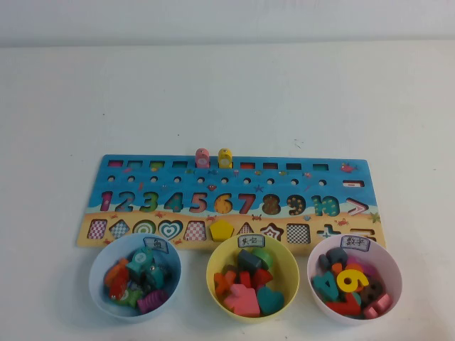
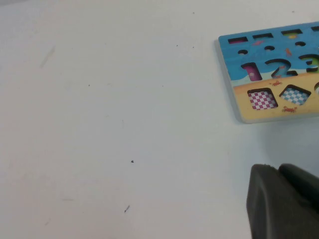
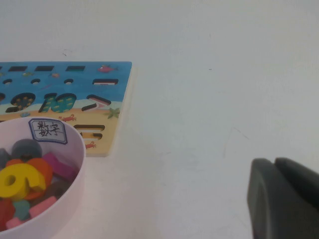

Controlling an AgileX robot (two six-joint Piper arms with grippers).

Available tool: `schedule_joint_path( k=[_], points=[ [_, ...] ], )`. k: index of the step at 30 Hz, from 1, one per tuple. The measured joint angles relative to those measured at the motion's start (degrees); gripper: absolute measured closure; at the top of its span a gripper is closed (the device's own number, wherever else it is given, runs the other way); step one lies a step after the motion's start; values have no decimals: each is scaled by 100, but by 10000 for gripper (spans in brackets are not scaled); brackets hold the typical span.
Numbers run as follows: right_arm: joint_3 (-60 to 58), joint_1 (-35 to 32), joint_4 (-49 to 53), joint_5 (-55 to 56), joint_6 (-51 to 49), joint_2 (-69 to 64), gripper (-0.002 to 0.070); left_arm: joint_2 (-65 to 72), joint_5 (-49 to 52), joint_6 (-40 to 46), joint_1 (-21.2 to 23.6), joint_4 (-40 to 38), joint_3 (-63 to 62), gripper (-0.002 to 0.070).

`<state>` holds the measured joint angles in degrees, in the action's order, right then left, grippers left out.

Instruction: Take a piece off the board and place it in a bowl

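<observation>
**On the Table: Pink Piece Upright at the Board's Far Edge, Both Arms Off to the Sides**

Across the high view neither arm appears at all; only the wrist cameras catch the grippers. The left wrist view shows a dark part of the left gripper (image 2: 284, 201) over bare white table (image 2: 124, 124), with the board's left end (image 2: 271, 64) lying a little way off. The right wrist view shows the same sort of dark bulk for the right gripper (image 3: 284, 199), over table beside the board's right end and the pinkish-lilac bowl (image 3: 60, 199). In neither view can I tell whether the jaws are open or closed, and nothing is seen held in them.

Only the high view takes in the whole layout. The board (image 1: 298, 186) lies lengthwise across the table, and three bowls sit in a row just on the near side of it, their far rims overlapping its sandy strip. The pale blue bowl (image 1: 99, 280) is on the left, the yellow bowl (image 1: 213, 280) in the middle, the pinkish-lilac one on the right. Each holds a heap of coloured pieces and bears a small white label at its far rim.

The piece (image 1: 202, 158) stands upright in the row of slots along the board's far edge, near the middle, just beside the similar yellow block (image 1: 225, 158) on its right. It is small and pink, round-topped, with a dark mark on its face. The pale blue bowl lies well apart from it, on the board's opposite side.
</observation>
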<state>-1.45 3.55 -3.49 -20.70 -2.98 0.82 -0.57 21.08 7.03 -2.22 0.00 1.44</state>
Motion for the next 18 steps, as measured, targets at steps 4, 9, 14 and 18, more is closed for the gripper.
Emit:
schedule_joint_path(
  k=[4,9,14,18],
  points=[
    [0,0,0,0,0,0,694,0,0,0,0,0,0,678],
    [0,0,0,0,0,0,694,0,0,0,0,0,0,678],
    [0,0,0,0,0,0,694,0,-90,0,0,138,0,678],
    [0,0,0,0,0,0,694,0,-544,-539,0,-397,0,678]
  ],
)
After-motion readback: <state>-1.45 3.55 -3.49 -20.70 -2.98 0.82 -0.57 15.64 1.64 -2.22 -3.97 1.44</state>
